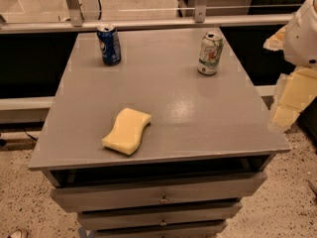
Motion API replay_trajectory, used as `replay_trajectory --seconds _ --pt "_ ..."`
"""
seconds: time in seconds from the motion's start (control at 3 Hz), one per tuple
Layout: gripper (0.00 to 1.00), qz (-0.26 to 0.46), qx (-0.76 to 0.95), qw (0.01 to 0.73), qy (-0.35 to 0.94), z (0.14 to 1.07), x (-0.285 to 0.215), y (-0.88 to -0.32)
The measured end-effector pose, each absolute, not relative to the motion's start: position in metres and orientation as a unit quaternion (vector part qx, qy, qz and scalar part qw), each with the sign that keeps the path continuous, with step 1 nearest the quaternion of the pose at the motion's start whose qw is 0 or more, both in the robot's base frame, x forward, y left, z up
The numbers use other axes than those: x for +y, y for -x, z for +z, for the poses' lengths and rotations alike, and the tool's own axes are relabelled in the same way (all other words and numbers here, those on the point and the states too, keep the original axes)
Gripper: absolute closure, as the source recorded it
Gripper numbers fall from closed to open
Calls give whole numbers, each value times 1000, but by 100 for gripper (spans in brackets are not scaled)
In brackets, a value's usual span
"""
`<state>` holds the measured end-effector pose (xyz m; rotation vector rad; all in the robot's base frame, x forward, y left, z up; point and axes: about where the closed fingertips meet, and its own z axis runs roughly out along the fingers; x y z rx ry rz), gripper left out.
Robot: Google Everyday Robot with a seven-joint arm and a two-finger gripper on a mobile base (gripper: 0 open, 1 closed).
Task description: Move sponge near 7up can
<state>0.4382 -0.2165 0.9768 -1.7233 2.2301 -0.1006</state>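
Note:
The pale yellow sponge (127, 131) with wavy sides lies flat on the grey cabinet top (168, 93), near its front left. The 7up can (210, 53), silver-white with green and red markings, stands upright at the back right of the top, well apart from the sponge. My gripper (290, 95) hangs off the right edge of the cabinet, beside the front right corner, with blocky pale-yellow fingers pointing down. It is away from both the sponge and the can and holds nothing that I can see.
A dark blue can (109, 44) stands upright at the back left of the top. The cabinet has drawers (161, 197) below its front edge. A rail (148, 23) runs behind the cabinet. Speckled floor lies around it.

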Motion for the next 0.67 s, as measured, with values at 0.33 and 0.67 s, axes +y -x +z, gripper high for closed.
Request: replay_trajectory --seconds 0.33,0.67 --pt "0 -31 777 164 606 975 -212 -440" --pt "0 -16 768 173 616 969 -200 -445"
